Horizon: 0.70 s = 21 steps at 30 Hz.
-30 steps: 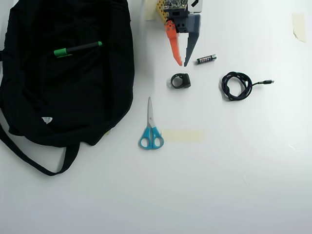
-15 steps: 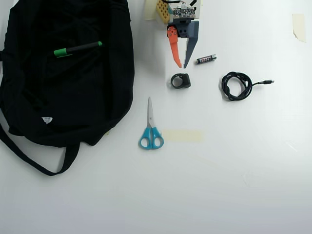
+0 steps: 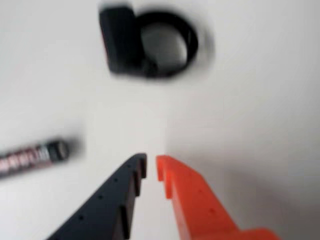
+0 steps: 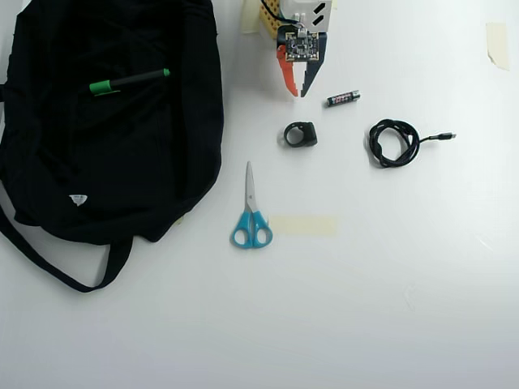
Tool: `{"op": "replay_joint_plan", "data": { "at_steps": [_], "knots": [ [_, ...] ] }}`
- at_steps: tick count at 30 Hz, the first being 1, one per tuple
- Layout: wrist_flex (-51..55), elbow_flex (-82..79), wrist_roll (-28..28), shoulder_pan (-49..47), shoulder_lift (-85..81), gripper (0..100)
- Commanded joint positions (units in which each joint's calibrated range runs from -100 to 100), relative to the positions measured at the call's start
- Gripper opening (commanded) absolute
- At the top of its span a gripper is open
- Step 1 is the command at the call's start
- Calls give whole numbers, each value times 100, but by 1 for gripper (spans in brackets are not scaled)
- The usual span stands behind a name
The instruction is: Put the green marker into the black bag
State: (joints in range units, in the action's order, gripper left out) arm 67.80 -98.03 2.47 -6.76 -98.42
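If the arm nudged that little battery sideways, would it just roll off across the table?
Probably. The battery is a small round cylinder lying on its side on a smooth white table, so a sideways push would likely roll it. It looks light for the gripper to lift, but thin and smooth, so it might slip between the fingers.

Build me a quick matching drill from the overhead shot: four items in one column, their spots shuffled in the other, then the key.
Items:
1. green marker
2. scissors
3. battery
4. coiled cable

Places, in the overhead view:
A. on the table, farthest right of the four
B. lying on the black bag
C. just left of the strip of tape
D. just right of the gripper tips

Pairs: 1-B, 2-C, 3-D, 4-A
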Motion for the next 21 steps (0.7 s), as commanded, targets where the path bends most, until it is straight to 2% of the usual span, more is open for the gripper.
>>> {"op": "replay_joint_plan", "data": {
  "at_steps": [1,21],
  "knots": [
    [490,-125,-21,33,-83,2],
    [481,-125,-26,25,-83,2]
  ]
}}
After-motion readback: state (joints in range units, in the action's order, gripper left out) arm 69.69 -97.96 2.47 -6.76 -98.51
